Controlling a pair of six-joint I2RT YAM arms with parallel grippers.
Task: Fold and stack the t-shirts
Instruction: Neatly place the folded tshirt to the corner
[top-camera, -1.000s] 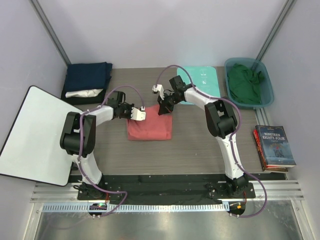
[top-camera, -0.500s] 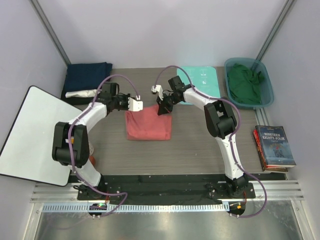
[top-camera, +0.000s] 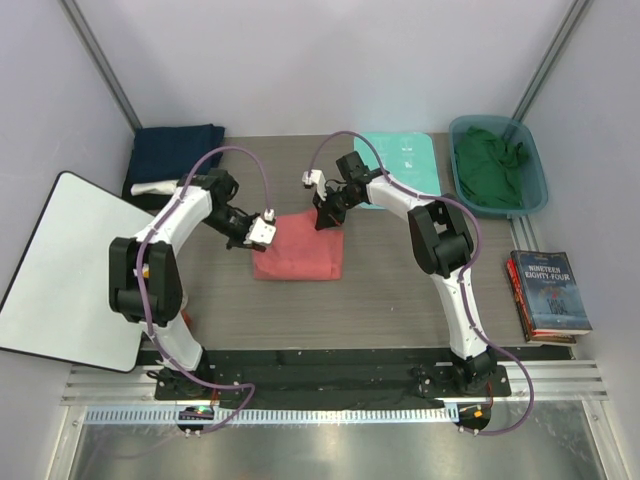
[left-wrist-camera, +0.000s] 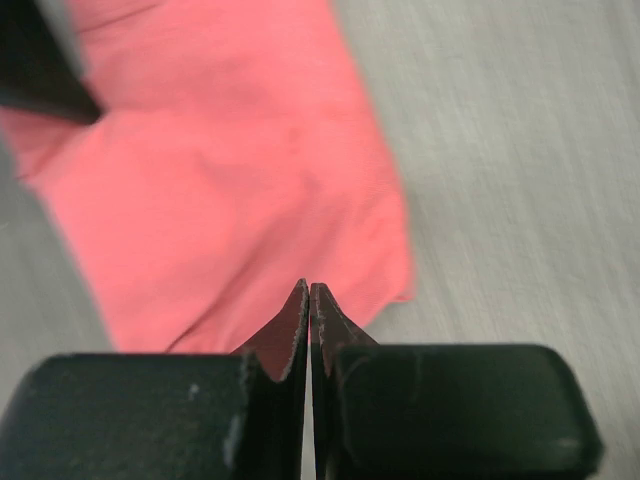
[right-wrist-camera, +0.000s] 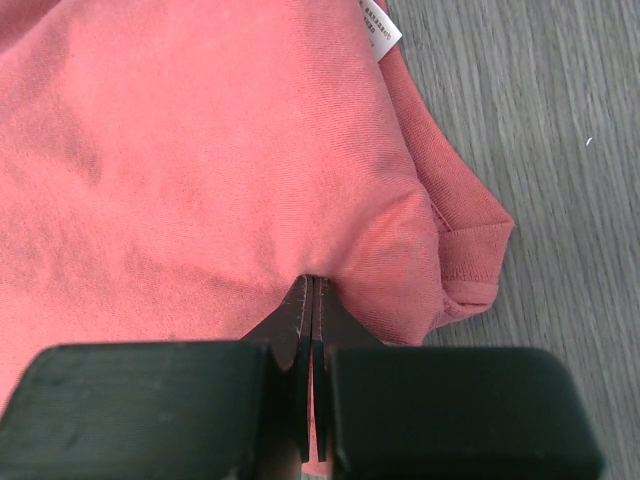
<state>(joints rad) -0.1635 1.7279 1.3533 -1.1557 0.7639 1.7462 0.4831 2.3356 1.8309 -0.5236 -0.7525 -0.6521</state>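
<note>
The right gripper (right-wrist-camera: 312, 285) has its fingers pressed together on a puckered fold of the coral-red t-shirt (top-camera: 300, 248), at its upper right corner; the left gripper (left-wrist-camera: 308, 295) is closed too, at the shirt's upper left edge, though whether it pinches cloth is unclear; the shirt lies folded at mid-frame; a navy t-shirt (top-camera: 178, 152) sits upper left; a dark green t-shirt (top-camera: 488, 165) fills the blue tub (top-camera: 538, 185) upper right.

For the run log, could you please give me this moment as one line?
stage: coral-red t-shirt folded flat | right fingers: shut, pinching its corner | left fingers: shut over its edge, grip unclear
</note>
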